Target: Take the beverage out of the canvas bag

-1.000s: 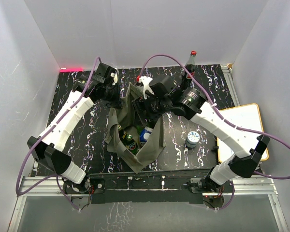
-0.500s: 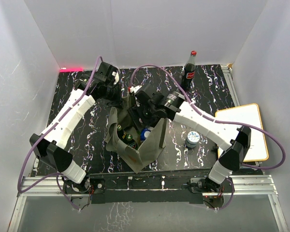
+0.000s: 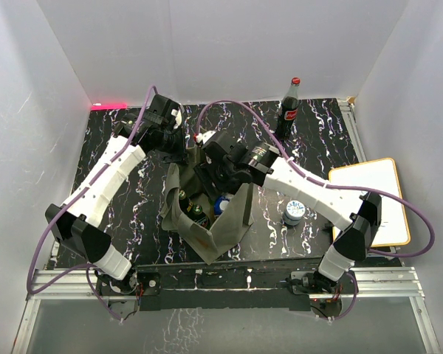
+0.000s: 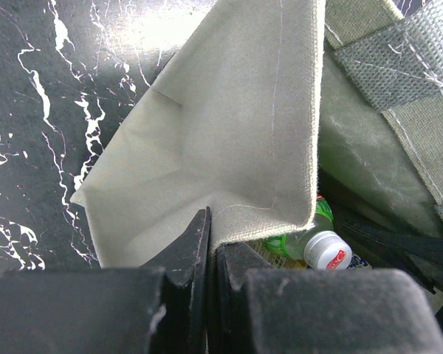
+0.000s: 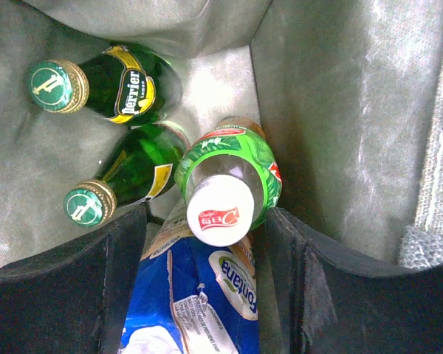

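The olive-grey canvas bag (image 3: 230, 221) stands open at mid-table. My left gripper (image 4: 213, 228) is shut on the bag's (image 4: 229, 133) folded rim at its far left corner (image 3: 186, 151), holding it up. My right gripper (image 3: 218, 184) reaches down into the bag. In the right wrist view it (image 5: 205, 221) is open, its fingers on either side of a white-capped beverage bottle with a green label (image 5: 232, 173). The right finger (image 5: 284, 243) is close to the bottle's side. A blue carton (image 5: 199, 295) lies between the fingers below the bottle. That white cap (image 4: 326, 249) also shows in the left wrist view.
Two green Perrier bottles (image 5: 125, 81) (image 5: 133, 173) lean inside the bag to the left of the capped bottle. The bag wall (image 5: 340, 110) is close on the right. On the table, a cola bottle (image 3: 289, 110) stands at the back, a small can (image 3: 294, 212) right of the bag, a white board (image 3: 373, 199) at the right edge.
My right arm has gone down into the bag, and its jaws have narrowed around the capped bottle. The left gripper keeps its hold on the rim.
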